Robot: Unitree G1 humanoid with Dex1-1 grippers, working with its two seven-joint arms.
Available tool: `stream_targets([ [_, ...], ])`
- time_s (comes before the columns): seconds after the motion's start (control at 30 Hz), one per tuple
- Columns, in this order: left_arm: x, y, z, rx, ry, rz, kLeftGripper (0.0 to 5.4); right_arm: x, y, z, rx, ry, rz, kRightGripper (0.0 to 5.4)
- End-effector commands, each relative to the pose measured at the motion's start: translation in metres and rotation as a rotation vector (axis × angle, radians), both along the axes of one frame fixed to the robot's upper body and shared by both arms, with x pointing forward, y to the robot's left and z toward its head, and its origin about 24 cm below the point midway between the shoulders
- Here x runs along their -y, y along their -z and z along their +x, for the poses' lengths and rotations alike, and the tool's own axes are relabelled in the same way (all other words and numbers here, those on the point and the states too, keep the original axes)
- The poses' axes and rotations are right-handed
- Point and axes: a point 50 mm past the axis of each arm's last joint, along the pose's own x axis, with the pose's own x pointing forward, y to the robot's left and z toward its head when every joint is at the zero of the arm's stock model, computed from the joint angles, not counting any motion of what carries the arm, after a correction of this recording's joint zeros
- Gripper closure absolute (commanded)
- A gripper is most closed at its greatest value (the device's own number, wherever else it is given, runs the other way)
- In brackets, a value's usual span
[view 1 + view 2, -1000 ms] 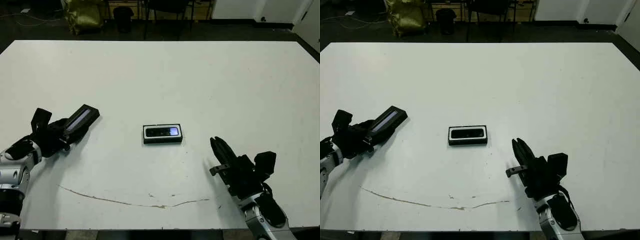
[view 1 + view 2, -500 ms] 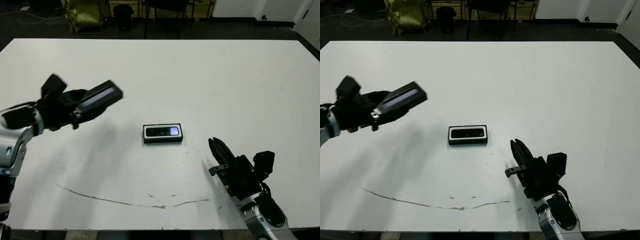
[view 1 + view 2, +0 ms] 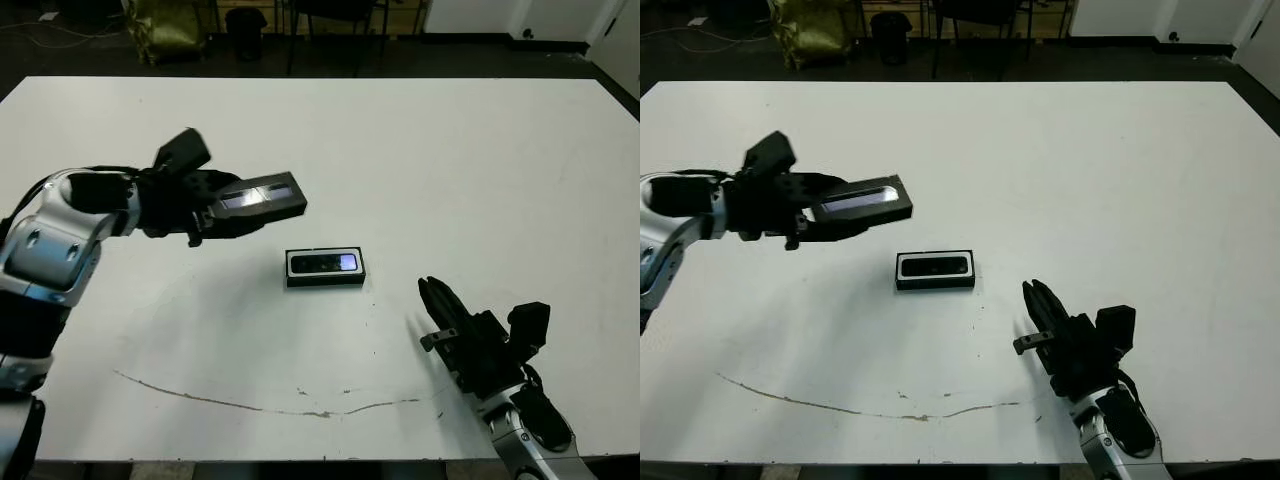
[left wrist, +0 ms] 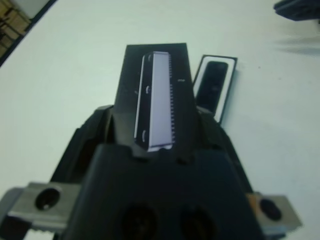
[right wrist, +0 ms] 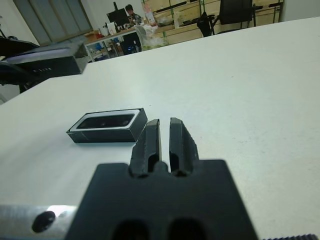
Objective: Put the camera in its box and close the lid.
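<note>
the left claw (image 3: 215, 205) grips the lid (image 3: 262, 197), which should be squared flat over the box (image 3: 326, 268) holding the camera (image 3: 325, 264) before lowering; the right claw (image 5: 164, 142), pinched empty, rests aside.

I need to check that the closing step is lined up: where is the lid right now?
In the head views the lid is held off the table in the left gripper, left of centre, just beyond and left of the box.
</note>
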Motion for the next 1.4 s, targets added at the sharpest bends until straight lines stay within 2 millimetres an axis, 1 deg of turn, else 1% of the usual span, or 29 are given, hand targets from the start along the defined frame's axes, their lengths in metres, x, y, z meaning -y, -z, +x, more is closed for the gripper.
stream_targets([
  [0.03, 0.011, 0.008, 0.006, -0.024, 0.047, 0.008, 2.74, 0.002, 0.004, -0.001, -0.02, 0.013, -0.002, 5.4],
  [0.37, 0.039, 0.024, 0.021, -0.066, 0.149, -0.025, 2.74, 0.005, 0.006, -0.001, -0.008, 0.034, -0.009, 5.4],
  [0.57, 0.052, 0.036, 0.021, -0.089, 0.198, -0.017, 2.74, 0.012, -0.004, 0.003, 0.012, 0.114, -0.082, 5.4],
  [0.67, 0.056, 0.041, 0.02, -0.113, 0.206, -0.017, 2.74, 0.016, -0.01, 0.004, 0.046, 0.151, -0.13, 5.4],
  [0.87, 0.062, 0.046, 0.019, -0.171, 0.228, -0.051, 2.74, 0.021, -0.011, 0.007, 0.067, 0.177, -0.112, 5.4],
  [1.4, 0.071, 0.052, 0.016, -0.224, 0.266, -0.025, 2.74, 0.02, -0.011, 0.006, 0.066, 0.189, -0.131, 5.4],
])
